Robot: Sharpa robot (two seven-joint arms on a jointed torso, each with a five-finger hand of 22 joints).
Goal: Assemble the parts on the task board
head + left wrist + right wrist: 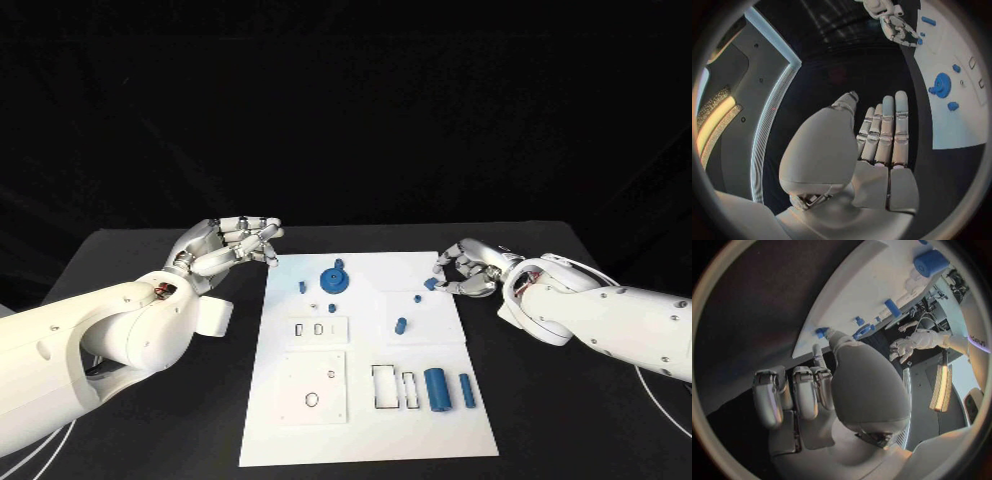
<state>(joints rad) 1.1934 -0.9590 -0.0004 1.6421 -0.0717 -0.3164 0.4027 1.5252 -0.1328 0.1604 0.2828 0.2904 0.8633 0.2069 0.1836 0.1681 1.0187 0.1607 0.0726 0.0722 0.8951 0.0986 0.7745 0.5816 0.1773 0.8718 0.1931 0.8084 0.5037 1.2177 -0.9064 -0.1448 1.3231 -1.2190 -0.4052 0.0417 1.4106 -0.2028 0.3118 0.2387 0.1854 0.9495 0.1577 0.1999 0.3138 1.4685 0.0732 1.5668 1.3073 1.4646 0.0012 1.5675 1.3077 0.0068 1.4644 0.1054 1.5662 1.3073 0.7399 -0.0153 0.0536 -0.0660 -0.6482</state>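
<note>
Left hand (231,243) hovers over the black desk (130,260) just off the task board's (368,440) far left corner, empty, fingers apart and loosely bent. On the board sit blue parts: a round gear-like piece (333,278) toward the far end and two cylinders (449,389) nearer the robot. Right hand (470,268) is at the board's far right edge, fingers curled; its fingertip (831,333) touches a small blue part (821,332).

1. Right hand (469,268) at the board's (368,440) two o'clock edge: whether its curled fingers pinch the small blue part (431,283) is too small to tell.
2. Its thumb and curled fingers are visible in the right wrist view.
</note>
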